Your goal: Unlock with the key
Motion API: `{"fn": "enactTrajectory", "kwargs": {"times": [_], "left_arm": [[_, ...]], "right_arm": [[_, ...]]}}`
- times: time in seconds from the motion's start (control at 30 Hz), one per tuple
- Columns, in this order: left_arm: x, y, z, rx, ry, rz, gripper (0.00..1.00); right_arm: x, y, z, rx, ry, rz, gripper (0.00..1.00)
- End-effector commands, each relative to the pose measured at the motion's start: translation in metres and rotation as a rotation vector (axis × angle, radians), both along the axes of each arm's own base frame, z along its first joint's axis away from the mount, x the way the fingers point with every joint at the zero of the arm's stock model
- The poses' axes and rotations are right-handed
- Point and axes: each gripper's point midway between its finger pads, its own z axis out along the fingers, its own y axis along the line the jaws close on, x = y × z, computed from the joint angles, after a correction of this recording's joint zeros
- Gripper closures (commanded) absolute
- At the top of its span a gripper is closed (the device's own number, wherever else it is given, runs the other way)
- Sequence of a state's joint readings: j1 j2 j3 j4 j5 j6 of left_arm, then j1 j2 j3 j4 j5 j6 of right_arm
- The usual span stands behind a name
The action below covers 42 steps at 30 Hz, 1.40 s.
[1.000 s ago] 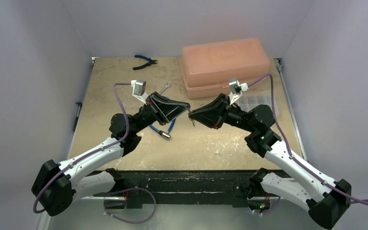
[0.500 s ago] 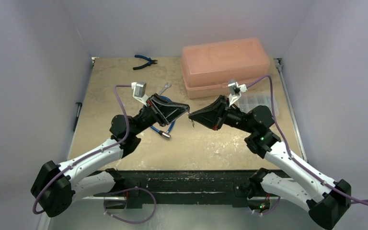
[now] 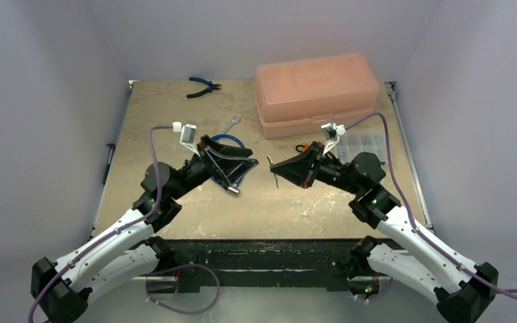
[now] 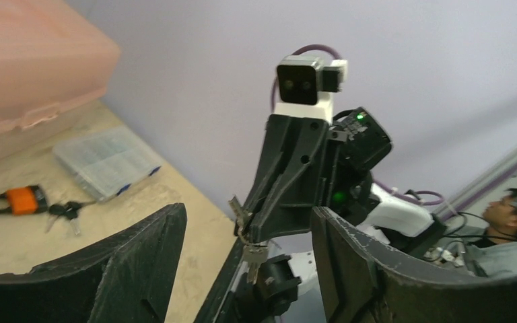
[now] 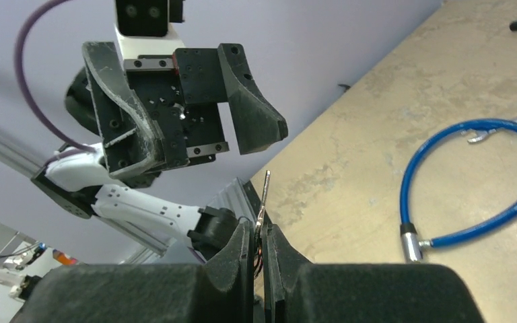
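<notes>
Top external: both arms angle in over mid-table, tips facing each other, close but not touching.
Left gripper: released, jaws spread wide with nothing between them. It hangs above the cable lock.
Right gripper: clenched on the key, a thin pinch at the very fingertips.
Key: off the table, in the gap between the two grippers. The blade sticks out past the right fingers toward the left gripper's open jaws, clear of them.
Key ring: the left wrist view shows a ring at the right fingertips with a second key dangling under it.
Cable lock: blue loop flat on the table, partly under the left gripper. Its metal barrel end lies on the near side of the loop. Nothing is gripping it.
Padlock: orange body, lying on the table in front of the box, behind the right gripper. Shackle is shut.
Spare keys: small bunch just beside the padlock.
Organizer: clear, flat on the table at the far right, near the box.
Pliers: blue handles, at the far edge, left of the box.
Wrench: small, on the table just beyond the blue loop.
</notes>
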<state>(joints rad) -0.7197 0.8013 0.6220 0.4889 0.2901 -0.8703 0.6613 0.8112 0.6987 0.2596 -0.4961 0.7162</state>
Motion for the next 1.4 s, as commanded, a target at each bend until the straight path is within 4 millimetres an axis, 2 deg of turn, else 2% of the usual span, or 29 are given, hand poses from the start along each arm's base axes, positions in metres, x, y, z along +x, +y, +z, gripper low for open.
{"fn": "enactTrajectory", "kwargs": {"times": [0.0,0.07,0.13,0.27,0.43,0.57,0.7,0.97,1.37], "left_arm": [[0.019,0.020,-0.023,0.135,0.091,0.166,0.19],[0.023,0.030,-0.030,0.157,0.118,0.224,0.15],[0.028,0.041,-0.045,0.221,0.162,0.290,0.16],[0.049,0.067,-0.090,0.420,0.337,0.472,0.22],[0.056,0.086,-0.135,0.599,0.523,0.587,0.22],[0.058,0.104,-0.164,0.668,0.647,0.700,0.17],[0.060,0.111,-0.182,0.693,0.728,0.772,0.14],[0.067,0.123,-0.217,0.685,0.938,0.964,0.13],[0.080,0.106,-0.261,0.695,1.125,1.040,0.14]], "right_arm": [[0.007,-0.005,-0.012,-0.054,0.016,-0.057,1.00],[0.008,-0.007,-0.015,-0.060,0.025,-0.066,1.00],[0.009,-0.007,-0.018,-0.064,0.029,-0.071,1.00],[0.010,-0.007,-0.032,-0.087,0.057,-0.076,1.00],[0.011,-0.008,-0.048,-0.114,0.091,-0.085,1.00],[0.012,-0.010,-0.054,-0.124,0.102,-0.095,1.00],[0.018,-0.012,-0.067,-0.158,0.127,-0.131,1.00],[0.022,-0.017,-0.089,-0.212,0.160,-0.167,1.00],[0.024,-0.019,-0.117,-0.277,0.201,-0.176,1.00]]}}
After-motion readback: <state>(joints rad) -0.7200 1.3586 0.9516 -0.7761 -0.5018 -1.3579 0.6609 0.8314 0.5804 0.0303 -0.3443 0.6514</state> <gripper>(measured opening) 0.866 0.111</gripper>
